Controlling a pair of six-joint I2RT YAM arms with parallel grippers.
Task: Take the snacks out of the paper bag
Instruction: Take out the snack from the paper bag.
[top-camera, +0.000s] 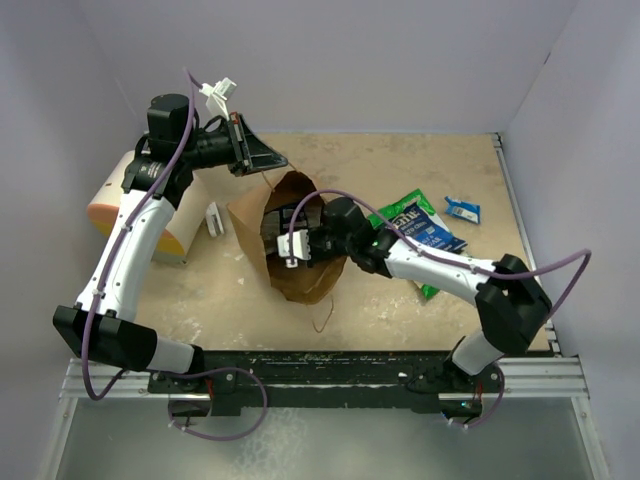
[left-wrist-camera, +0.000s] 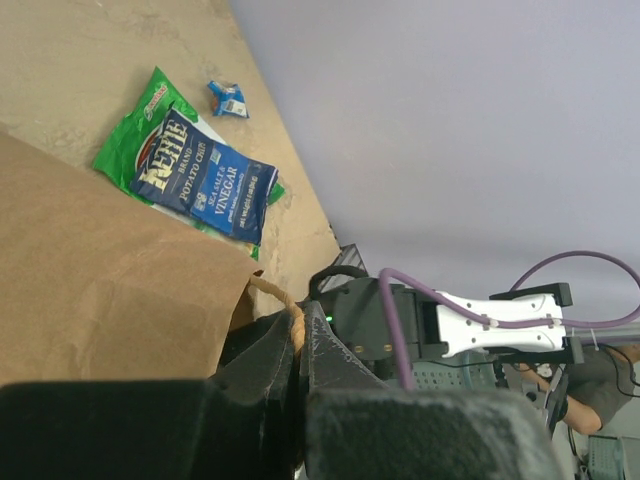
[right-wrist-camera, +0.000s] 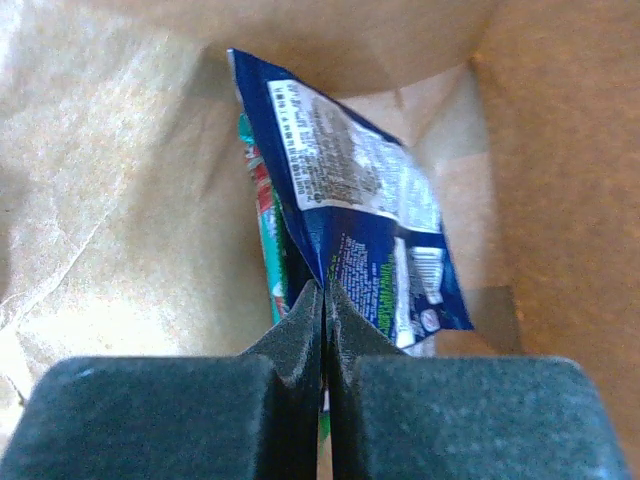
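right gripper (right-wrist-camera: 322, 290) is deep inside the paper bag (right-wrist-camera: 120, 180). its jaws are pressed together on the lower corner of a dark blue packet (right-wrist-camera: 350, 190), and i see no gap between them, only the thin foil edge. this packet stands on its edge near the bottom of the bag. just behind it, touching it, a teal and red packet (right-wrist-camera: 262, 215) shows.

left gripper (left-wrist-camera: 297, 330) is clamped on the twisted paper handle (left-wrist-camera: 275, 292) at the rim, and so it holds the mouth of the bag up and open. in the top view the bag stands in the middle of the table (top-camera: 200, 290), between the two arms.

three snacks lie outside, to the right of the bag: a green packet (left-wrist-camera: 125, 150), a vinegar chips packet (left-wrist-camera: 205, 175) lying on top of it, and a small blue packet (left-wrist-camera: 228, 98) a little apart.

i judge that the step in hand is the taking out of the dark blue packet: the grasp looks made, the lift is not yet done. the next move calls for drawing the right wrist back out through the mouth, slowly, because the hold is only on a corner. the left side should hold the handle firm, so that the bag does not come along. at least the teal and red packet remains after this.
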